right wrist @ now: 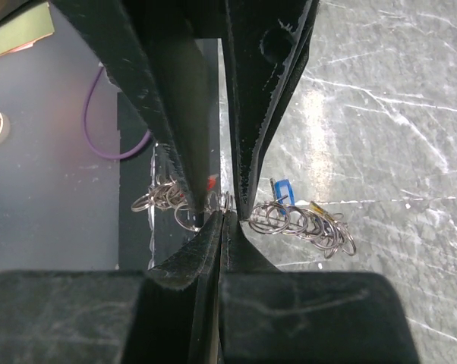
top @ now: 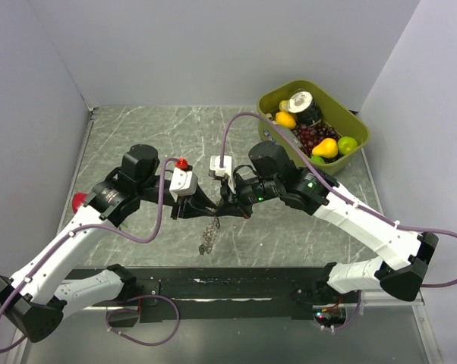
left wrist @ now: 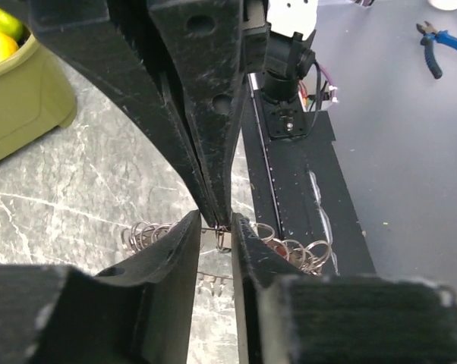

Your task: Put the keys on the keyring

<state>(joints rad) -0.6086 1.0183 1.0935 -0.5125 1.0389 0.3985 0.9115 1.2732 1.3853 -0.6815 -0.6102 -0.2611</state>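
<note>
The keyring (top: 208, 236) hangs as a chain of grey coiled loops below the two grippers, which meet tip to tip above the middle of the table. My right gripper (top: 222, 208) is shut and pinches the keyring's thin wire (right wrist: 304, 224). My left gripper (top: 200, 208) has its jaws a narrow gap apart, straddling the right fingers (left wrist: 213, 152) and the wire. Loops (left wrist: 145, 233) bunch on both sides of the left gripper (left wrist: 217, 227). In the right wrist view, beside the right gripper (right wrist: 225, 216), a blue key head (right wrist: 282, 189) and a red key head (right wrist: 212, 182) show among the loops. The black keys are not visible.
A green bin (top: 319, 87) of toy fruit stands at the back right and shows in the left wrist view (left wrist: 23, 98). A black rail (top: 228, 284) runs along the table's near edge. Blue-handled pliers (left wrist: 433, 49) lie beyond the rail. Grey walls close in the left, back and right.
</note>
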